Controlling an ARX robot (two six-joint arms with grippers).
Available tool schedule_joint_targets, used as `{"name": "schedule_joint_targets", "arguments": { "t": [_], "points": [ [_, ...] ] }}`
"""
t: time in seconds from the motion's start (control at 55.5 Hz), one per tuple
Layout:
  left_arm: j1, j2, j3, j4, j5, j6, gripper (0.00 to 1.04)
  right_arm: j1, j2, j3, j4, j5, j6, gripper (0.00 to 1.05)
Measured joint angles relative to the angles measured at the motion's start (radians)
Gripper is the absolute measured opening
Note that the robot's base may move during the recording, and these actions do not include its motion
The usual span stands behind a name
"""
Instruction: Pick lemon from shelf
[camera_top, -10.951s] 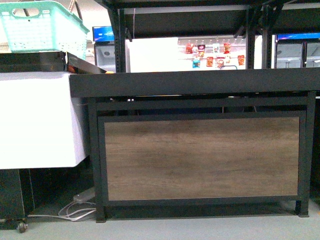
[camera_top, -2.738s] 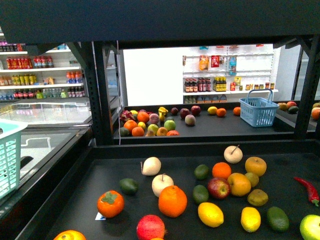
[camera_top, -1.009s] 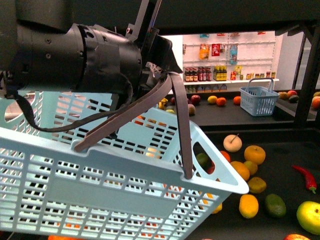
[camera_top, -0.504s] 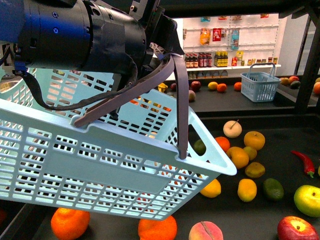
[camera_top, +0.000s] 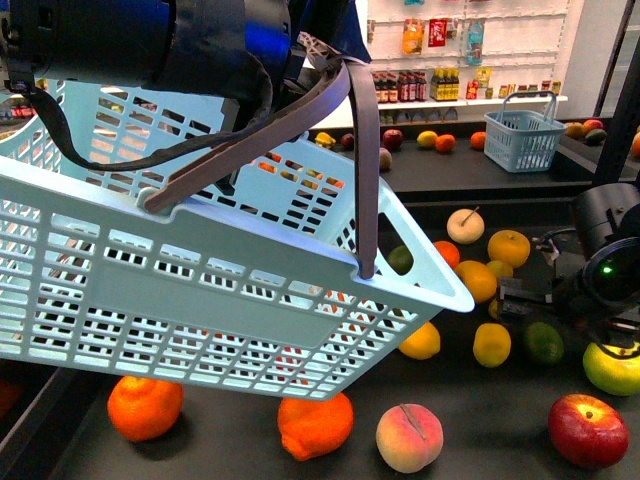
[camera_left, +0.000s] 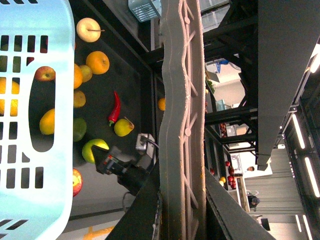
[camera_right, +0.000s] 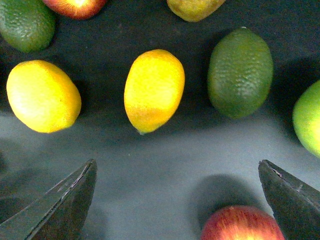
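Lemon (camera_right: 154, 90) just ahead of the spread, empty right fingers (camera_right: 62, 202).
Likely light, firm, slippery, apt to roll; grip across its short middle. Left fingers (camera_left: 142, 215) clench the basket handle (camera_left: 182, 125).

A grocery shop, produce dept., is shown. Loose unpacked fruit is laid out on the flat dark tier of a black metal-framed produce stand (camera_top: 490, 410): round oranges (camera_top: 145, 407), a pink-yellow peach (camera_top: 408, 437), a red apple (camera_top: 588, 430), a bright yellow oval lemon (camera_top: 491, 344), etc. A light-blue slotted plastic shopping basket (camera_top: 200, 300) w/ grey strap handles (camera_top: 365, 170) is seen up front. A smaller blue plastic basket (camera_top: 523, 140) is set further back among more fruit. In the bkgd, white-backed retail shelves (camera_top: 470, 100) are stocked w/ rows of dark bottles (camera_top: 415, 87), and coloured packets (camera_top: 440, 30) are hung above.
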Motion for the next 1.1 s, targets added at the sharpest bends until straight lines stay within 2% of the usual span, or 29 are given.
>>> {"name": "schedule_joint_targets", "arguments": {
  "t": [0.612,1.027,1.099],
  "points": [
    [0.0,0.0,0.0,0.0,0.0,0.0,0.13,0.051,0.37,0.552,-0.233,0.083,0.028,0.97],
    [0.0,0.0,0.0,0.0,0.0,0.0,0.13,0.071,0.687,1.056,-0.485,0.122,0.028,0.97],
    [0.0,0.0,0.0,0.0,0.0,0.0,0.13,0.073,0.709,1.09,-0.493,0.133,0.027,0.91]
  ]
}}
